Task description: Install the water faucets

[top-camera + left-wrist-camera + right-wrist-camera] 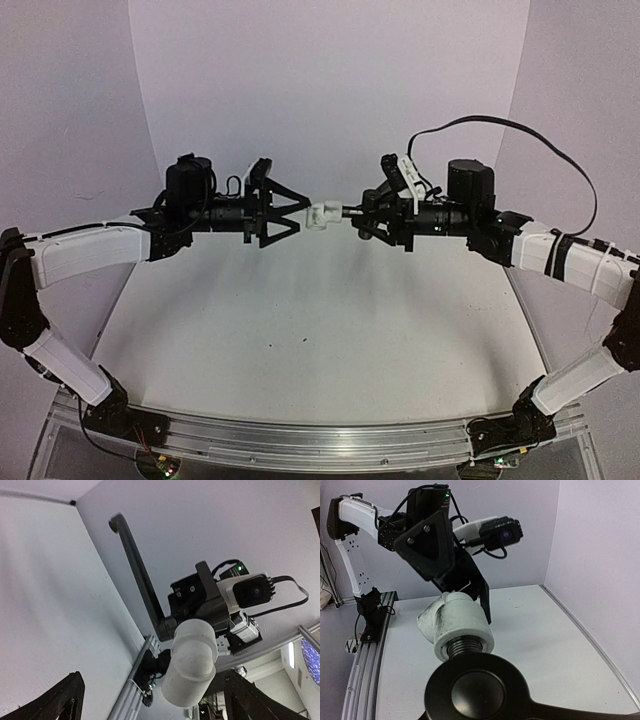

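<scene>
- Top external view: both arms are raised over the counter (320,340) and face each other, with the left gripper (298,214) and the right gripper (362,213) nose to nose in mid-air
- The white fitting (323,215) sits between the two grippers, well above the counter and not touching it
- Left wrist view: the black spout (141,577) runs up and to the left from the fitting and ends in a bent tip; its lower end meets the top of the fitting
- The right gripper is closed around the base of the spout, directly behind the fitting
- The left gripper's fingers (60,702) stand wide apart at the bottom corners of that view; the near end of the fitting lies between them with a clear gap to the left-hand finger, and this gripper grasps nothing
- Right wrist view: a threaded stub (465,649) enters the round end of the fitting, and a round black part of the spout fills the foreground
</scene>
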{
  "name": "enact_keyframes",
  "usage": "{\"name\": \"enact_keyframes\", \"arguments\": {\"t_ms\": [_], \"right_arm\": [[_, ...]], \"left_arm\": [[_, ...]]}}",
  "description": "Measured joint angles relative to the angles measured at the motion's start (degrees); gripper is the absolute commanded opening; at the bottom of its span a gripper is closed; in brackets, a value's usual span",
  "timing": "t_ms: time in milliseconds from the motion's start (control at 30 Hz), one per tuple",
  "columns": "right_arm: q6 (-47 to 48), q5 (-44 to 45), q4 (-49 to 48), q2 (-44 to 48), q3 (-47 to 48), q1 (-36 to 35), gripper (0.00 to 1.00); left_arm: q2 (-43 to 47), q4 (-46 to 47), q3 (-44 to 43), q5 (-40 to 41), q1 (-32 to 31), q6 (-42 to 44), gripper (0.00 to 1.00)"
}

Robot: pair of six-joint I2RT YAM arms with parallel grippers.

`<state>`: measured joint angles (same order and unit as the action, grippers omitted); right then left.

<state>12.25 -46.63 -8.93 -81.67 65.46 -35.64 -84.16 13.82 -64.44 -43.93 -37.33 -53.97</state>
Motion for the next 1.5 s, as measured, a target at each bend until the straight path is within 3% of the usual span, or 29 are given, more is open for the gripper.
{"name": "enact_keyframes", "arguments": {"t_ms": [200,467,567,933,1033,1233,1500], "right_arm": [[2.92,0.4,0.33,0.7,-1.84,-0.94,0.0],[3.32,0.59,0.86,1.35,-2.63,-2.0,0.0],[3.23,0.87,1.2,1.44,-2.61,-2.25,0.0],[0.13,1.58,3.96,0.91,-1.47,-2.91,0.0],[-2.27,1.17,4.26,-0.04,-0.54,-2.89,0.0],[-10.68,-1.38,5.79,-2.84,1.83,-2.51,0.0],[-25.54,-7.24,5.54,-5.69,5.69,-2.06,0.0]], "left_arm": [[-3.05,3.83,-0.49,-4.53,-4.99,-2.35,0.95],[-6.5,6.18,-2.37,-6.47,-5.54,-1.4,0.63],[-7.08,6.23,-2.54,-6.87,-5.63,-0.68,0.55],[-7.13,6.65,-2.94,-8.49,-5.72,4.94,0.03],[-7.13,6.61,-2.96,-8.47,-5.32,7.95,0.0],[-6.72,3.33,-3.13,-7.49,-4.57,22.2,0.0],[-2.31,-14.12,-9.02,0.99,-5.83,56.84,0.0]]}}
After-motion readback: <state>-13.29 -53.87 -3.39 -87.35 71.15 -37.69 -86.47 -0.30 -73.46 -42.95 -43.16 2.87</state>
